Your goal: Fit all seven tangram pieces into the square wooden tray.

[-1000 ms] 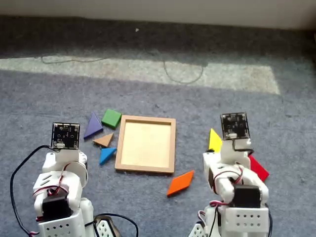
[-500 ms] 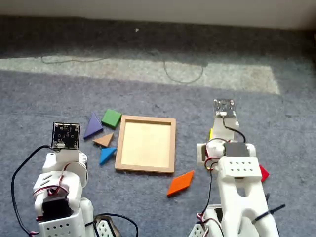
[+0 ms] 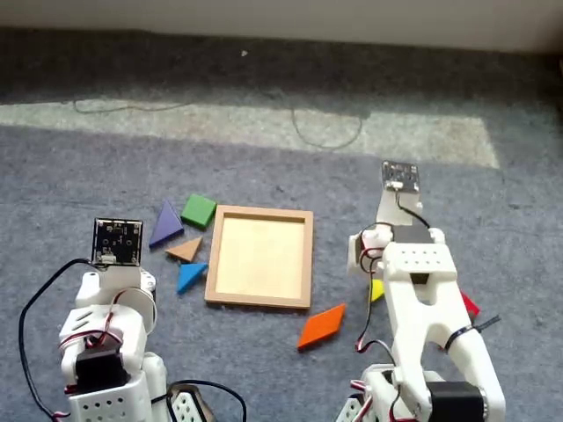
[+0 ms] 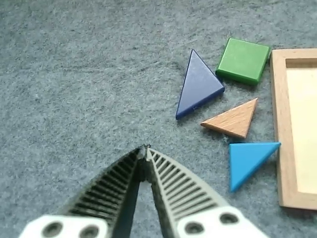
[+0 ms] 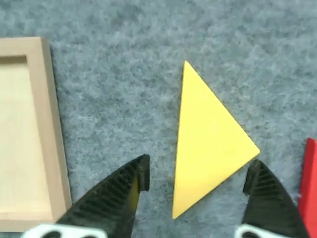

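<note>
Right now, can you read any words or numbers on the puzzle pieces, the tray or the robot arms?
No text can be read.
The wooden tray, the green square and the yellow triangle are plain, with no print on them.
The small dark boards on top of the arms carry tiny marks, too small to read.

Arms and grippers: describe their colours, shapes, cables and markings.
The left arm and right arm are white plastic with black motors and red and black cables; a black circuit board tops each wrist. The left gripper has pale ribbed fingers; the right gripper has black ribbed ones.
</note>
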Controlling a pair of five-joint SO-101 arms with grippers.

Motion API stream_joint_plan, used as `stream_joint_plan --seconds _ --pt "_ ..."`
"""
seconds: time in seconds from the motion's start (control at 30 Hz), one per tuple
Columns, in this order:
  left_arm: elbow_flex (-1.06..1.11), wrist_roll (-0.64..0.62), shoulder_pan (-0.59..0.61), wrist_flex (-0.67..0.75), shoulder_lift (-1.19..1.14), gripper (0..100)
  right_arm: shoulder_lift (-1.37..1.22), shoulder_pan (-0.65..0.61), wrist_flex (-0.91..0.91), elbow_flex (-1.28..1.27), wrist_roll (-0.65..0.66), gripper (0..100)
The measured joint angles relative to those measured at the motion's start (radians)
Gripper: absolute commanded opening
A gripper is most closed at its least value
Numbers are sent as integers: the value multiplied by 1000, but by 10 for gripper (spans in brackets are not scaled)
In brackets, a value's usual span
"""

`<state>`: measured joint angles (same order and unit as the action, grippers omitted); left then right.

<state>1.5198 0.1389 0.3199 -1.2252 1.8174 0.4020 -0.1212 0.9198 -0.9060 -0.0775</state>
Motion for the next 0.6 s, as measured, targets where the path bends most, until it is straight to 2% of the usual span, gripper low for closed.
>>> stream_joint_plan --seconds 0.37,0.6 --pt "6 0 0 0 0 8 -104 -8 -29 8 -18 301" --pt "35 0 0 21 0 8 -152 -8 -14 118 6 301"
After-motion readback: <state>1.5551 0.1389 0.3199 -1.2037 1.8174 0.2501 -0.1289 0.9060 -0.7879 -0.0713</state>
